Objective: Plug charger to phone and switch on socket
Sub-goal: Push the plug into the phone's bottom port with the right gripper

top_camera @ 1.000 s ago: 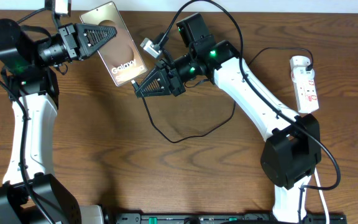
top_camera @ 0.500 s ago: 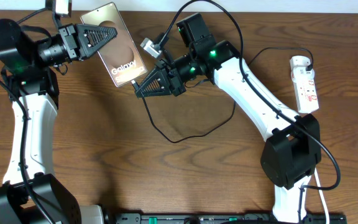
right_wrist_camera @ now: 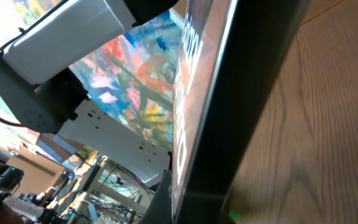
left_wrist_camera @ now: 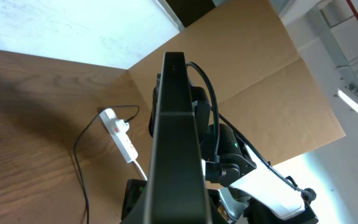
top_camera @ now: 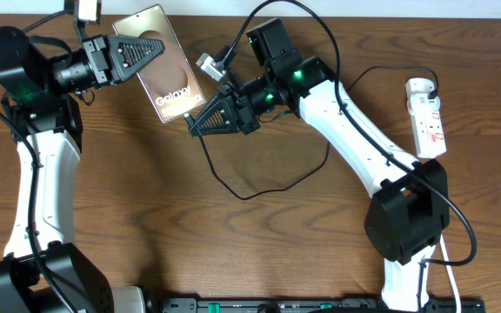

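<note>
The phone (top_camera: 170, 78), brown with white "Galaxy" lettering, is held up off the table at the back left. My left gripper (top_camera: 158, 42) is shut on its upper part; in the left wrist view the phone (left_wrist_camera: 174, 130) shows edge-on as a dark bar. My right gripper (top_camera: 195, 127) is shut at the phone's lower end, and the charger cable (top_camera: 250, 195) trails from it in a loop across the table. The connector tip shows just past the fingertips. The right wrist view shows the phone's edge (right_wrist_camera: 253, 87) very close. The white socket (top_camera: 428, 116) lies at the far right.
The table is brown wood (top_camera: 146, 217). The socket also shows in the left wrist view (left_wrist_camera: 122, 135), with the black cable (left_wrist_camera: 78, 177) running from it. The right arm's white links (top_camera: 355, 130) cross the middle. A black rail (top_camera: 303, 304) runs along the front edge.
</note>
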